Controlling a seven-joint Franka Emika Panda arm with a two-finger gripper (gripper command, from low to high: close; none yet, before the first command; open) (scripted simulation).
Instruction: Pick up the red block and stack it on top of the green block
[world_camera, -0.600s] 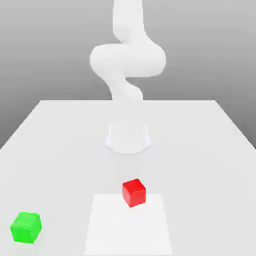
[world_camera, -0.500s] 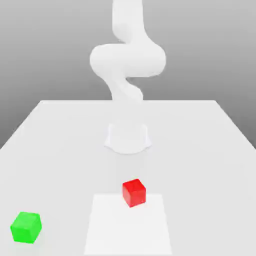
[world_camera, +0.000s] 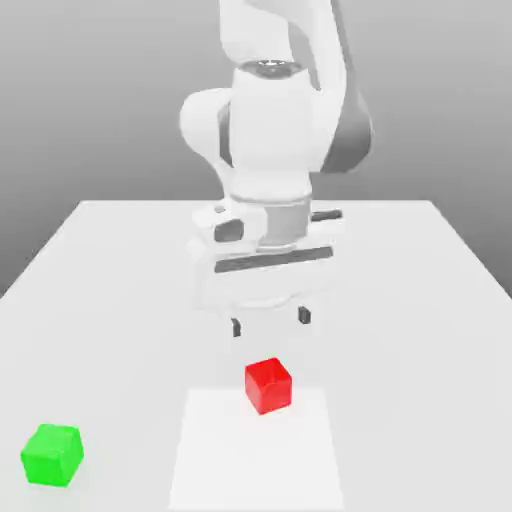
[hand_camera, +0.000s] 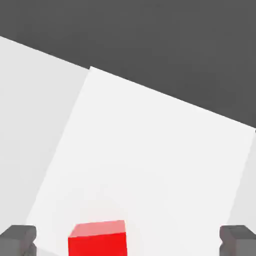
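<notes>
Red block (world_camera: 268, 385) right of green block (world_camera: 51, 455)

Arm folded over itself, wrist pointed straight down. Claw (world_camera: 270, 321) hung with jaws spread wide, holding nothing.

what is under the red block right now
The red block sits on the table, on the far edge of a lighter white square patch. The surface directly beneath it is covered by the block itself.
</notes>
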